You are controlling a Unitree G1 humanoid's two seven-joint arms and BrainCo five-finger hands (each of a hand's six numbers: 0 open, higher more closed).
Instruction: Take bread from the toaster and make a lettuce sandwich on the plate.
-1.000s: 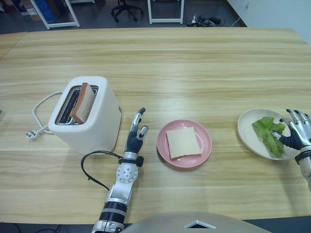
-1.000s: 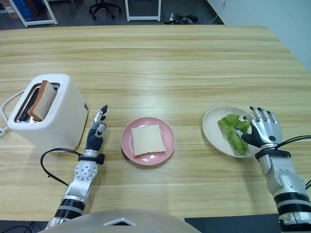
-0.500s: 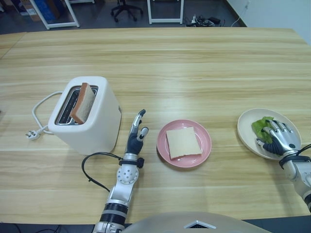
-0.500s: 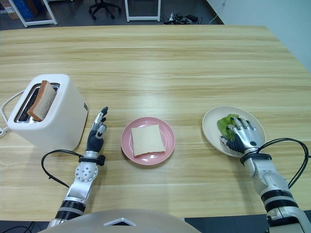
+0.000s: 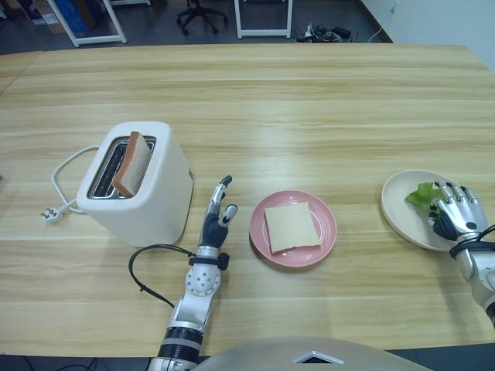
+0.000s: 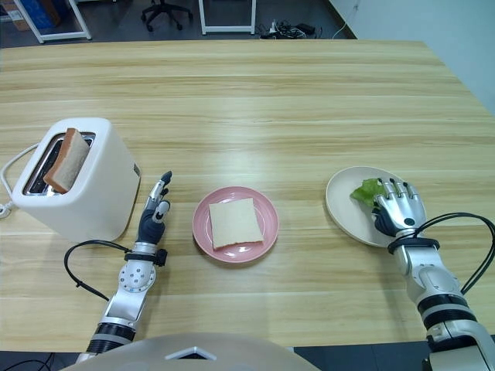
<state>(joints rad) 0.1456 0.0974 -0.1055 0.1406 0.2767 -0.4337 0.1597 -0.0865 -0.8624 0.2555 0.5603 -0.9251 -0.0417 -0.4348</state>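
Pink plate (image 5: 329, 232) right of my open, empty left hand (image 5: 216, 222) already bears one bread slice (image 5: 291, 229), the second slice (image 5: 133, 164) stands in the toaster (image 5: 151, 193) at its left, and my right hand (image 6: 397, 209) lies on the lettuce (image 6: 363, 189) yet to be moved, whether gripping it I cannot tell.

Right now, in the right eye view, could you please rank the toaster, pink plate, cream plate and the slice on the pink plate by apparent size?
1. toaster
2. pink plate and cream plate: about alike; the right hand hides part of the cream one
3. slice on the pink plate
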